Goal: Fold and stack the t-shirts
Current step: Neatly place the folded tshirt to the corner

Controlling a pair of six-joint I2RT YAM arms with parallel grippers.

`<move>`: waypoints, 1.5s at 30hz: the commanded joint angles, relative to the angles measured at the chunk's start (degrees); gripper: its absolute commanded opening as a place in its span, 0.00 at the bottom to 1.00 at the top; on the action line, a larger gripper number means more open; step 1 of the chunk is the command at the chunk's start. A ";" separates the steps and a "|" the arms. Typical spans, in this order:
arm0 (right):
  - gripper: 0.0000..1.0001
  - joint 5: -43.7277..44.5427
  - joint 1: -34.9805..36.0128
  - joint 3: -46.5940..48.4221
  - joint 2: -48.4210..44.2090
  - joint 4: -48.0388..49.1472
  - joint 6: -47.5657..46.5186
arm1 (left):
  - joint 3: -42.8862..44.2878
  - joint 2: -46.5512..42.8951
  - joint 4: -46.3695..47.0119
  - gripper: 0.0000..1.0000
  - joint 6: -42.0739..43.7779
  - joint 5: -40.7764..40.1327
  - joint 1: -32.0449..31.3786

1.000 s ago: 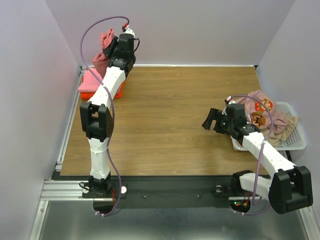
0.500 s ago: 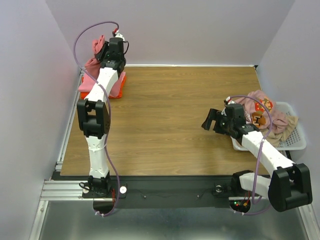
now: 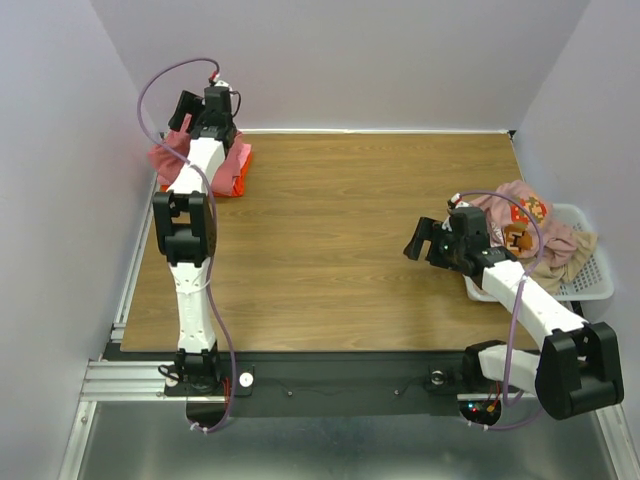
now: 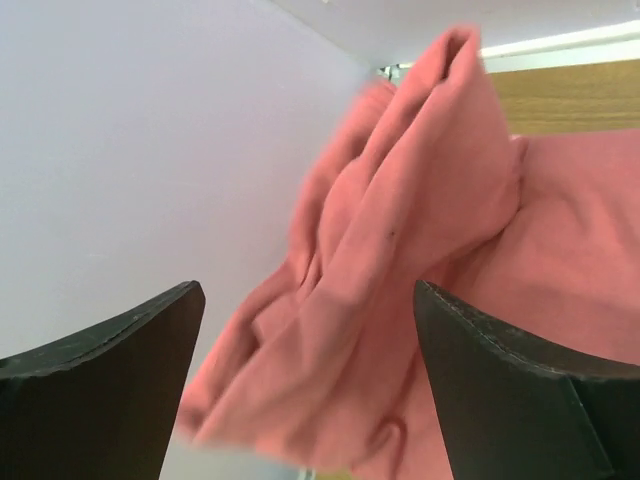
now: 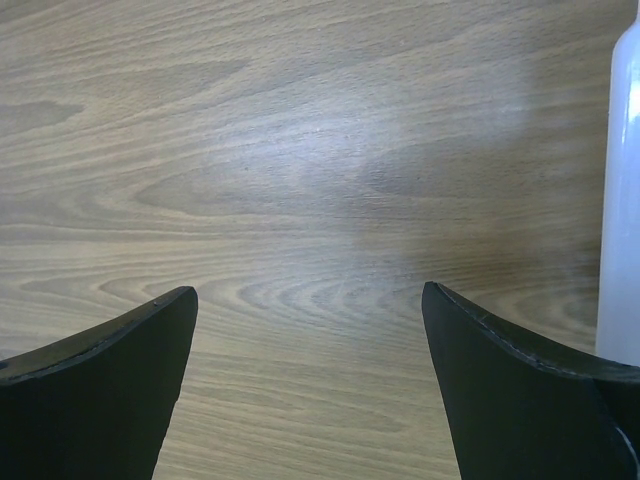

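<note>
The rose-red t-shirt [image 3: 167, 160] lies crumpled on the pile at the back-left corner, on top of a light pink t-shirt [image 3: 238, 158] and an orange t-shirt [image 3: 238, 186]. My left gripper [image 3: 186, 110] hovers just above and behind it, open. In the left wrist view the rose-red cloth [image 4: 400, 250] hangs loose and blurred between the wide-apart fingers of the left gripper [image 4: 310, 330], touching neither. My right gripper [image 3: 420, 240] stands open over bare table, also shown in the right wrist view [image 5: 310, 330]. A printed pale pink t-shirt [image 3: 520, 208] and a beige t-shirt [image 3: 572, 250] fill the basket.
The white mesh basket [image 3: 592, 288] sits at the table's right edge, behind my right forearm; its wall [image 5: 622, 200] shows at the right of the right wrist view. Lavender walls close in the back and both sides. The pile sits right against the left wall.
My left gripper opened and let go of the rose-red t-shirt, which dropped onto the pile. The left arm swung left toward the corner. The right arm has not moved.
</note>
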 commanded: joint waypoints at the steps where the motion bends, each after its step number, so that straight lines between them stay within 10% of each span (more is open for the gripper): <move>1: 1.00 3.39 -0.23 1.00 0.95 1.30 -0.54 | 4.66 -4.21 -0.24 0.98 -6.76 2.79 2.10; 18: 1.00 0.14 -0.23 -0.05 -5.11 1.30 0.25 | -9.11 -27.13 -5.95 0.99 -38.13 28.89 -0.97; 32: 1.00 1.72 -0.23 -0.49 -6.17 1.22 1.74 | -67.55 -55.45 1.17 0.98 -72.24 11.06 -33.23; 45: 1.00 3.40 -0.23 -2.34 -10.56 2.09 1.13 | -78.99 -76.61 -13.87 0.98 -83.16 3.24 -38.16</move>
